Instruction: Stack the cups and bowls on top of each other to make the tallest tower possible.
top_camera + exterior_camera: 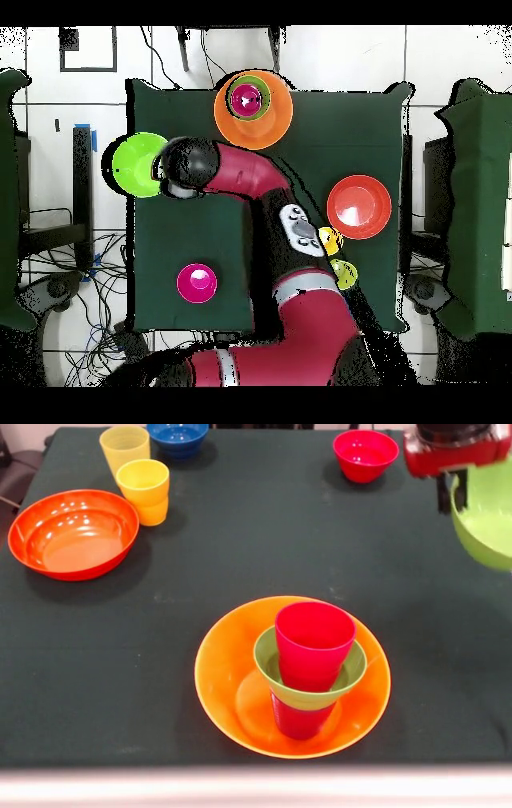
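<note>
Even, fairly bright light falls from above onto the dark tablecloth (200,544). Soft shadows lie just beside the wide orange-red bowl (74,534) and the small red-pink bowl (365,455). White glare spots dot the orange-red bowl's inside and the large yellow-orange bowl (224,672). The front view's bottom edge is washed pale and blurred.

The large green bowl (488,524) is cut off by the right edge of the front view, and the gripper (450,492) at its rim shows only one dark finger, but it plainly holds the bowl above the table. In the tower, the small green bowl (308,674) hides most of the cup beneath it. At the far edge the blue bowl (178,438) is cropped.
</note>
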You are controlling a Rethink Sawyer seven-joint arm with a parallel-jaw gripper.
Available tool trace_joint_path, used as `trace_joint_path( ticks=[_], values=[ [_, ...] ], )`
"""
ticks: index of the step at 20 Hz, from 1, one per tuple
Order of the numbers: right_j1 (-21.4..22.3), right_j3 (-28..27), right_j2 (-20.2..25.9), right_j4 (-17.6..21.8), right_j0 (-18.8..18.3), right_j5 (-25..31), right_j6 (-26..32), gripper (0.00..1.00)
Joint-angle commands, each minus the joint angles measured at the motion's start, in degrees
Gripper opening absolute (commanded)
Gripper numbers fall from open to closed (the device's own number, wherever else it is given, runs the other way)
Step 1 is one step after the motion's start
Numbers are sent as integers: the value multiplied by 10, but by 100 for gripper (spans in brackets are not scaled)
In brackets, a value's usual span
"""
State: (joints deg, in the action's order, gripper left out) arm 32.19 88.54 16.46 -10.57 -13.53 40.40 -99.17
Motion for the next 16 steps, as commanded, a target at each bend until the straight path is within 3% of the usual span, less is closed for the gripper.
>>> trace_joint_path(
  ticks=[1,7,12,16],
  values=[
    [33,-24,88,10,-45,149,79,0],
    [19,-56,96,53,-70,156,109,0],
    [37,-64,108,77,-98,189,138,0],
    [27,-107,118,124,-108,182,172,0]
  ],
)
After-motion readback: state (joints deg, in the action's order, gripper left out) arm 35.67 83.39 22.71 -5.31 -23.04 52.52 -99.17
